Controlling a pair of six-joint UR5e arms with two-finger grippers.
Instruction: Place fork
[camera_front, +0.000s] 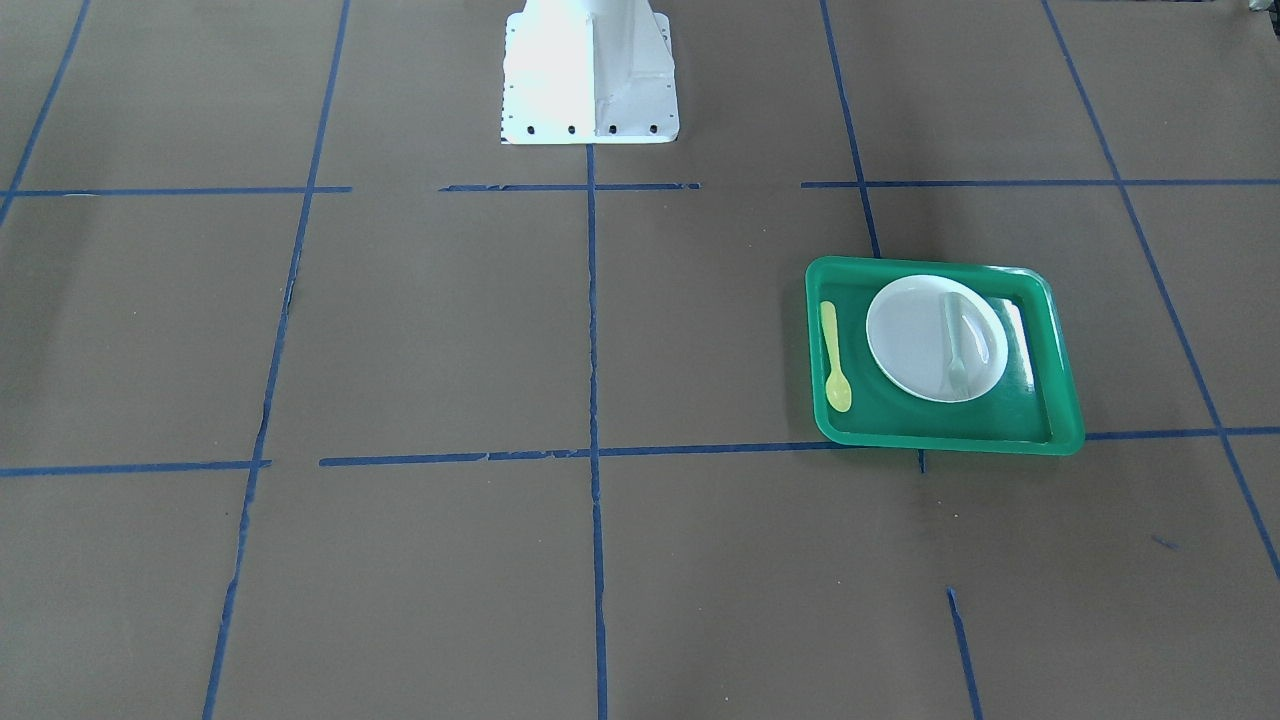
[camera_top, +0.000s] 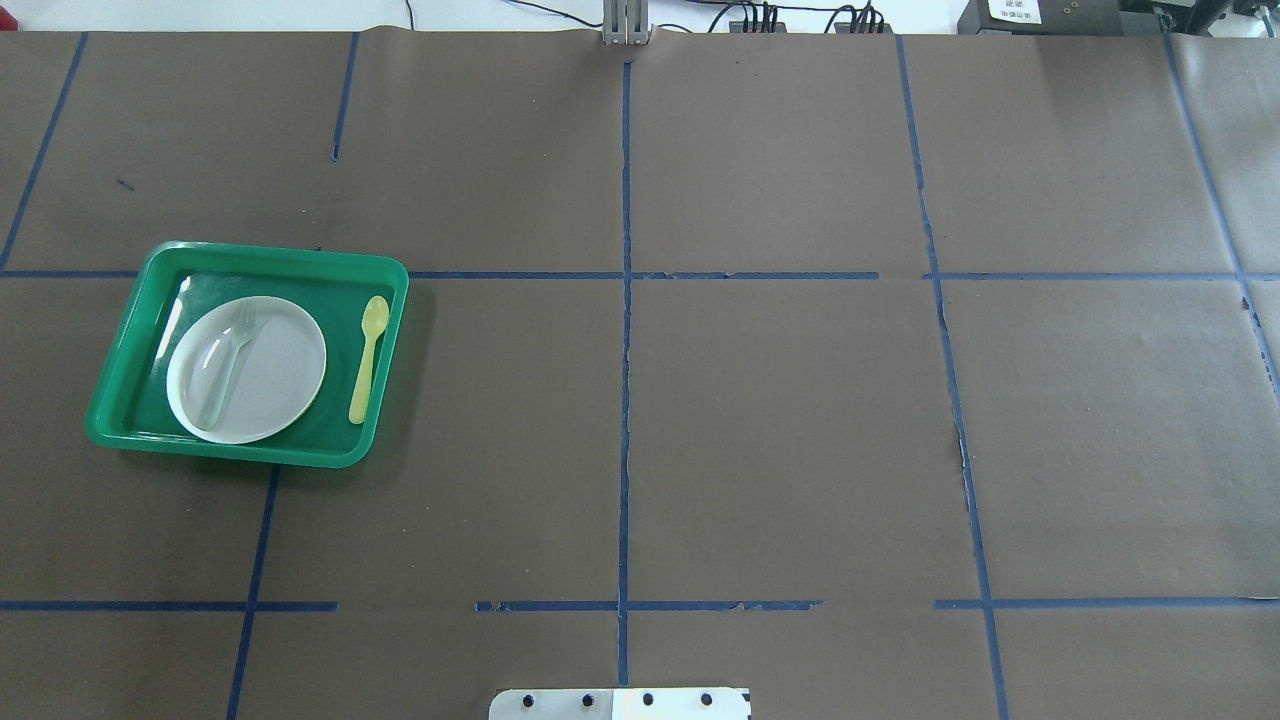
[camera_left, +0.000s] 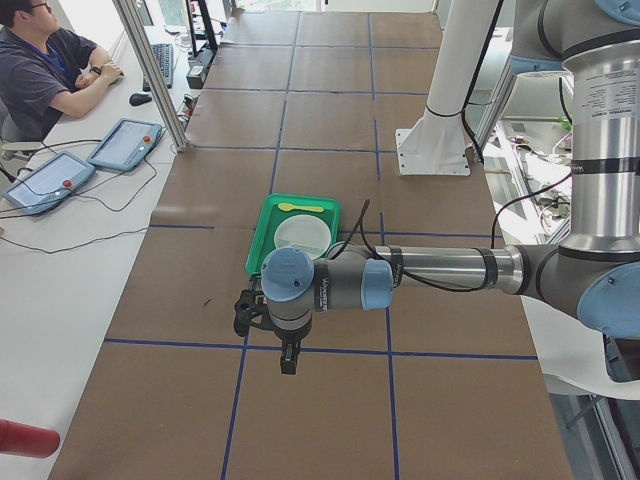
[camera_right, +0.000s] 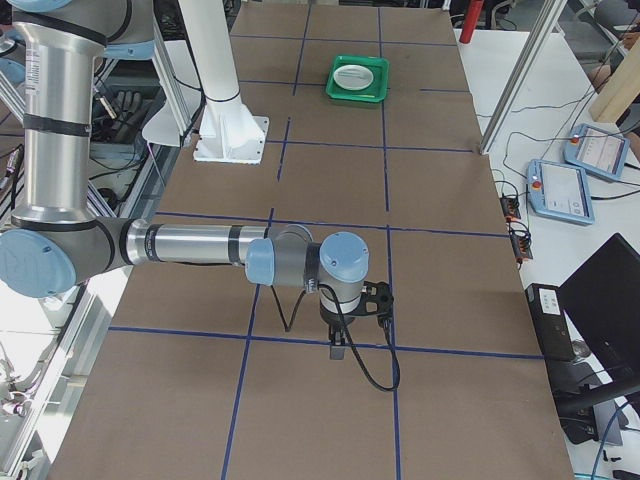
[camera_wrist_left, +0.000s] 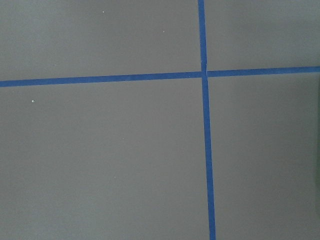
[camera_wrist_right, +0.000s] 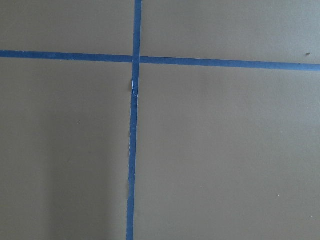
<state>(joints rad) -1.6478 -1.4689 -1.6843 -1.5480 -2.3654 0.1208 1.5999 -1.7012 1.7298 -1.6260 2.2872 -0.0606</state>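
The pale white fork (camera_front: 955, 345) lies on the white plate (camera_front: 915, 340) inside the green tray (camera_front: 950, 441). In the overhead view the fork (camera_top: 232, 360) rests on the left part of the plate (camera_top: 285, 365), tines toward the far side. My left gripper (camera_left: 288, 356) hangs over bare table well short of the tray (camera_left: 262, 235); I cannot tell if it is open or shut. My right gripper (camera_right: 338, 350) hangs over the table's other end, far from the tray (camera_right: 358, 97); I cannot tell its state either. Both wrist views show only table.
A yellow plastic spoon (camera_top: 368, 358) lies in the tray beside the plate. The robot's white base (camera_front: 590, 75) stands at the table's middle edge. Blue tape lines (camera_top: 625, 400) cross the brown table cover. An operator (camera_left: 50, 75) sits at a side desk.
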